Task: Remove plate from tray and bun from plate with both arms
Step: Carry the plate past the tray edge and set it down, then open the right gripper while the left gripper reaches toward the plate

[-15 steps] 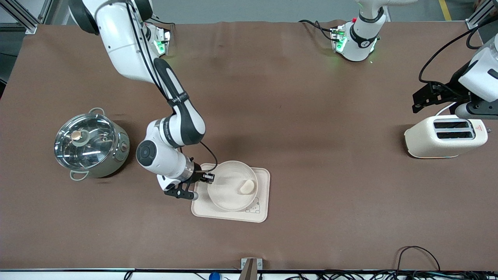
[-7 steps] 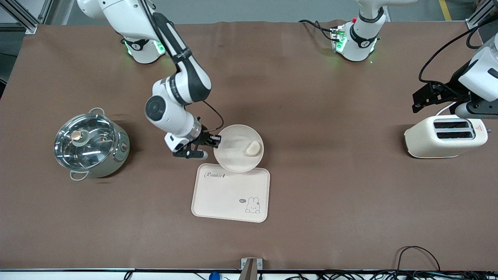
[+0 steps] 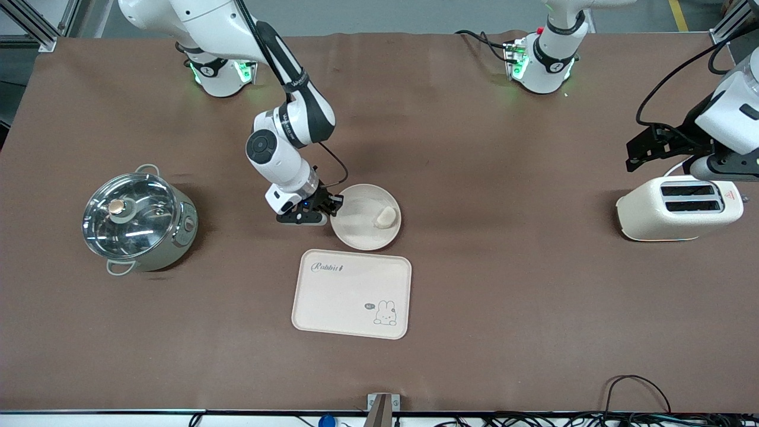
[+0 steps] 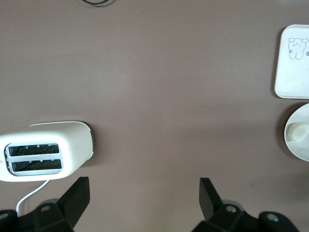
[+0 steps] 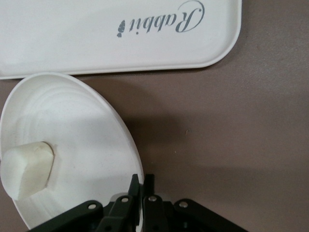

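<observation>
The round cream plate is over the brown table, farther from the front camera than the rabbit tray, and I cannot tell whether it touches the cloth. The pale bun lies on the plate toward the left arm's end. My right gripper is shut on the plate's rim at the side toward the right arm's end. The right wrist view shows its fingertips pinching that rim, with the plate and the bun beside them. My left gripper is open and holds nothing; it waits above the toaster.
A steel pot with a glass lid stands toward the right arm's end. The cream toaster sits toward the left arm's end with its cable trailing. The tray lies just nearer to the front camera than the plate.
My right gripper has carried the plate with the bun off the tray, away from the front camera, and lowered it toward the table. The left arm has not moved.
</observation>
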### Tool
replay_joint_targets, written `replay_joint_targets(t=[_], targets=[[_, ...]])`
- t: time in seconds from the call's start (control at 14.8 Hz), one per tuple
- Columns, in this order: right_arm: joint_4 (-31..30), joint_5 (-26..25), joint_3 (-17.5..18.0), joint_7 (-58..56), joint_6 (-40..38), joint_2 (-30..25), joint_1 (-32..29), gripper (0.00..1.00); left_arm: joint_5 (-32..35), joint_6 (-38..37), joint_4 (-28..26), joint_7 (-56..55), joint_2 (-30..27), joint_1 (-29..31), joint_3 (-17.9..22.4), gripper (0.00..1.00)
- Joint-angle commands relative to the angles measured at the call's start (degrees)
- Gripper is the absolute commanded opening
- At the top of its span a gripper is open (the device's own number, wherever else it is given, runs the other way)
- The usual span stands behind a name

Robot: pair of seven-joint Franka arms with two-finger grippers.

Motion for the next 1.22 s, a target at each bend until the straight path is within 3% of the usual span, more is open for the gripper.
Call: replay_joint_targets(t=[0.0, 0.47, 0.54, 0.61, 0.75, 0.81, 0.88, 0.95, 1.15], targets=[[-1.16, 1.14, 0.21, -1.11, 0.42, -0.93, 0.20, 0.00, -0.57, -0.19, -0.25, -0.19, 0.03, -0.30, -0.15, 1.00], [-3.01, 1.93, 1.70, -0.76, -0.89, -0.93, 0.55, 0.00, -1.89, 1.82, -0.69, -6.94, 6.44, -4.59, -3.31, 1.00], [-2.93, 1.93, 1.71, -0.68, -0.89, -0.93, 0.47, 0.04, -1.89, 2.70, -0.69, -9.57, 8.11, -6.08, -3.49, 1.00], [-2.92, 1.93, 1.71, -0.50, -0.98, -0.84, 0.29, 0.22, -1.89, 3.93, -0.69, -12.04, 9.51, -7.75, -3.67, 1.00], [-2.92, 1.93, 1.71, -0.41, -0.98, -0.84, 0.46, 0.74, -1.80, 6.30, -0.60, -17.48, 12.32, -11.27, -3.67, 1.00], [-2.92, 1.93, 1.71, -0.24, -1.33, -1.02, 0.38, 0.78, -1.80, 7.62, -0.60, -19.86, 13.73, -12.68, -3.67, 1.00], [-2.40, 2.02, 1.71, 0.98, -3.86, -1.19, 0.46, 0.90, -1.80, 8.85, -0.51, -22.06, 15.23, -13.82, -3.67, 1.00], [-1.53, 2.28, 1.62, 2.56, -7.01, -1.80, 0.20, 0.97, -1.89, 9.73, -0.51, -24.26, 16.63, -15.31, -3.67, 1.00], [-0.38, 2.29, 1.27, 3.28, -13.28, -5.92, -2.08, 1.00, -1.80, 12.98, -0.51, -32.33, 20.59, -19.53, -3.67, 1.00]])
